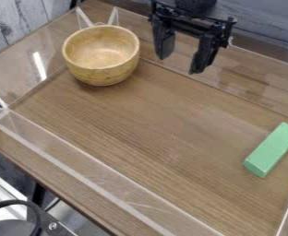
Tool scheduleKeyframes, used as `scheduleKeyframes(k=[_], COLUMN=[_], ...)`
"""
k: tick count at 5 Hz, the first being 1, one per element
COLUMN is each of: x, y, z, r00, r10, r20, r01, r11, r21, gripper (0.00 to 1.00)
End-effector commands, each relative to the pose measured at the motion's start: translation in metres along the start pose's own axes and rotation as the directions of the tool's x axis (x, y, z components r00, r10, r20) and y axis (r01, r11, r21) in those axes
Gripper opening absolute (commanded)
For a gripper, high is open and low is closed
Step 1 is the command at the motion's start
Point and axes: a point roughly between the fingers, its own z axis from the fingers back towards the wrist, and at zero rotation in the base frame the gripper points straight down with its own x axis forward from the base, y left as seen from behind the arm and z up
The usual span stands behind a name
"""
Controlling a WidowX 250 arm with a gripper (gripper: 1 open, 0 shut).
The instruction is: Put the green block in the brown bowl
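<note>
Lying near the tabletop's (134,138) right edge, the green block (272,149) looks light, rigid, best pinched across its narrow sides; the gripper (184,55), fingers apart, hovers beside the brown bowl (102,55).

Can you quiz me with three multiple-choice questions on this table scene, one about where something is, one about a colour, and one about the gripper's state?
1. Where does the green block lie?
A. inside the bowl
B. on the table near the right edge
C. between the gripper's fingers

2. What colour is the bowl?
A. tan-brown
B. blue
C. white

3. How is the gripper?
A. shut on the block
B. open and empty
C. shut on the bowl's rim

Answers: B, the block rests flat on the wood, far from the bowl; A, wood grain shows; B, its fingers stand apart with nothing between.
</note>
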Motion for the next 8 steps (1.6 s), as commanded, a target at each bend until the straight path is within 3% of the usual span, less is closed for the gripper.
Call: scheduleKeyframes(k=[1, 2, 4, 6, 8], x=[-0.003, -0.011, -0.017, -0.013, -0.001], y=[-0.010, -0.031, -0.080, -0.116, -0.141], z=[-0.008, -0.020, -0.042, -0.060, -0.081], r00=[1.000, 0.995, 0.982, 0.968, 0.957], r10=[-0.024, -0.089, -0.187, -0.247, -0.284], r20=[-0.019, -0.038, -0.038, -0.038, -0.051], r01=[0.024, 0.089, 0.186, 0.245, 0.282], r11=[1.000, 0.996, 0.982, 0.969, 0.958], r21=[-0.001, -0.013, -0.031, -0.043, -0.049], gripper=[1.00, 1.00, 1.00, 1.00, 1.00])
